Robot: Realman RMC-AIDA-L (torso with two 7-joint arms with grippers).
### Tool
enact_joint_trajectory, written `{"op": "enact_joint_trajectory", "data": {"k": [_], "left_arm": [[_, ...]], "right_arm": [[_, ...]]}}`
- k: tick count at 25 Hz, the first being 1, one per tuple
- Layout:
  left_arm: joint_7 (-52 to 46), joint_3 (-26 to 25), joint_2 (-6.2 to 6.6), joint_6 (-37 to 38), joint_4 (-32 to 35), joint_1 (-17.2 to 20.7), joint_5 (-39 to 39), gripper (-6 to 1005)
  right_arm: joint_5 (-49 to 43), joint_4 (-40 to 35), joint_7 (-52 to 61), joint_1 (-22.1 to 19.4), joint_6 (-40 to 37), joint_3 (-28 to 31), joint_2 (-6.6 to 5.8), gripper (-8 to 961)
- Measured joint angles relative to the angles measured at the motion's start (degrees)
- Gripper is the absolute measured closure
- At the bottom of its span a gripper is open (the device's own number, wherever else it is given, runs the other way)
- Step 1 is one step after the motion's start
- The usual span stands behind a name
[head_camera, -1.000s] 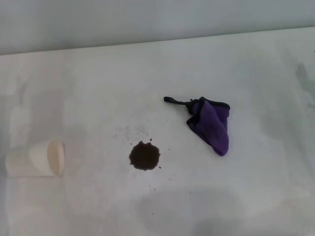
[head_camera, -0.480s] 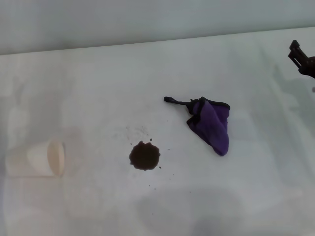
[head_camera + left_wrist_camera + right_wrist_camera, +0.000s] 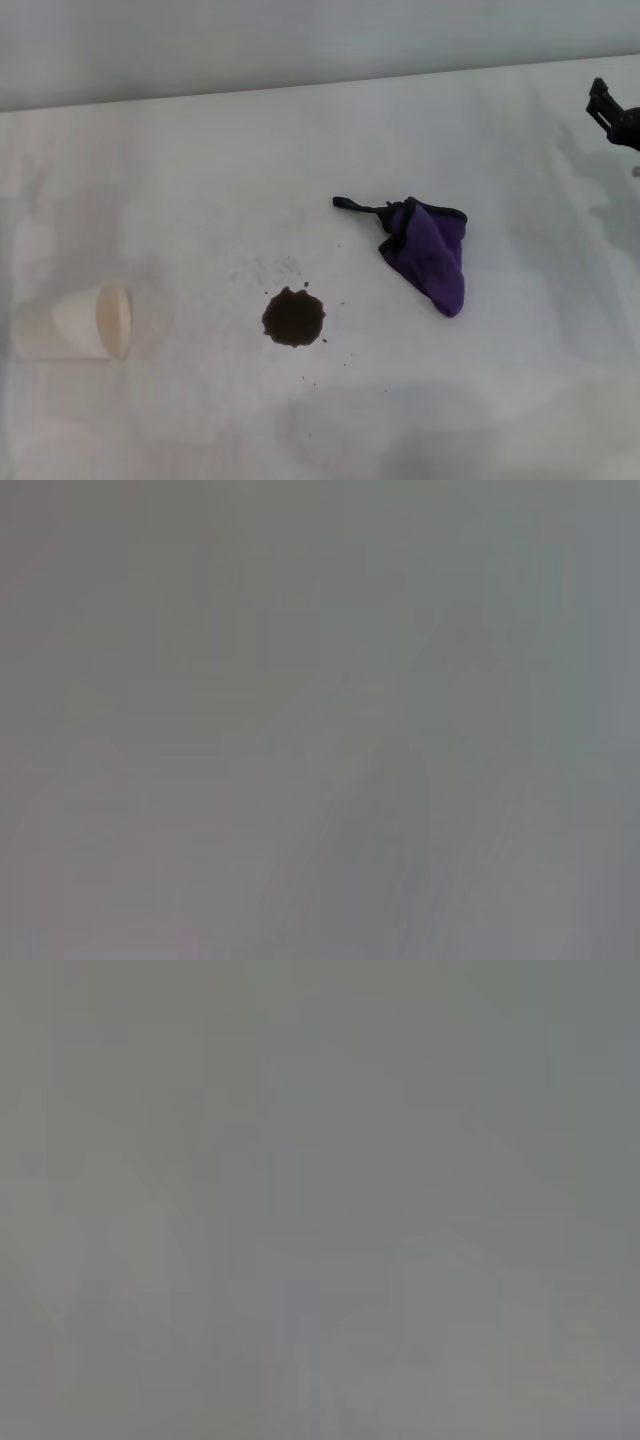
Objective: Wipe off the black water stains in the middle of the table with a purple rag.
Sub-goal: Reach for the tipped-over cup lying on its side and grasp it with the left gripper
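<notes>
The right gripper [image 3: 612, 112], grip unreadable, hovers at the table's [image 3: 150, 180] right edge, well apart from the purple rag [image 3: 430, 254].

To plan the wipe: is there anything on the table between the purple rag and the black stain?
Only bare table separates the purple rag from the black water stains, as the head view shows.

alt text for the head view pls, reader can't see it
A crumpled purple rag lies on a white table, apart from a black water stain nearer the camera and to its left. A paper cup lies on its side far left; the right gripper pokes in at the right edge.
</notes>
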Motion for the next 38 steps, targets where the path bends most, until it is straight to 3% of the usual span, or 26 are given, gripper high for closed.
{"op": "enact_joint_trajectory", "data": {"k": [5,9,12,16,23,29,31,34,36,38], "left_arm": [[-1.33,-0.89,0.01,0.61,0.98,-0.17,-2.81,125],[-6.35,-0.17,1.04,0.52,0.98,-2.68,1.68,125],[-16.20,-0.14,3.03,-0.11,-1.27,-4.96,10.64,124],[-28.38,0.51,6.82,0.54,-3.71,-9.52,31.06,124],[-38.29,0.56,9.92,0.42,-4.93,-16.16,49.04,123],[-53.25,0.65,13.08,2.55,-12.14,-22.19,63.94,125],[-56.19,1.79,13.44,6.05,-16.25,-24.41,68.01,125],[-58.13,7.67,13.11,13.25,-23.40,-27.33,68.79,126],[-60.23,15.58,11.61,19.01,-31.55,-29.81,67.09,125],[-60.68,17.97,10.19,22.56,-38.04,-31.39,68.22,125]], "right_arm": [[0.01,-0.06,0.09,0.54,-1.68,0.03,0.07,85],[0.00,-0.08,0.10,0.27,-1.81,0.03,-0.04,85],[0.01,-0.30,0.12,0.18,-1.91,0.04,-0.19,85],[0.00,-0.46,0.13,0.37,-2.50,0.10,-0.01,85],[0.00,-0.51,0.14,-0.27,-3.39,0.12,-0.14,84],[0.01,-0.80,0.14,-1.14,-3.77,0.12,-0.27,84],[0.00,-1.17,0.14,-1.48,-3.89,0.12,-0.27,84],[0.00,-1.42,0.14,-1.91,-4.30,0.11,-0.16,84],[0.00,-1.42,0.14,-2.11,-4.31,0.11,-0.13,84],[0.01,-1.40,0.14,-2.16,-4.31,0.11,-0.12,84]]}}
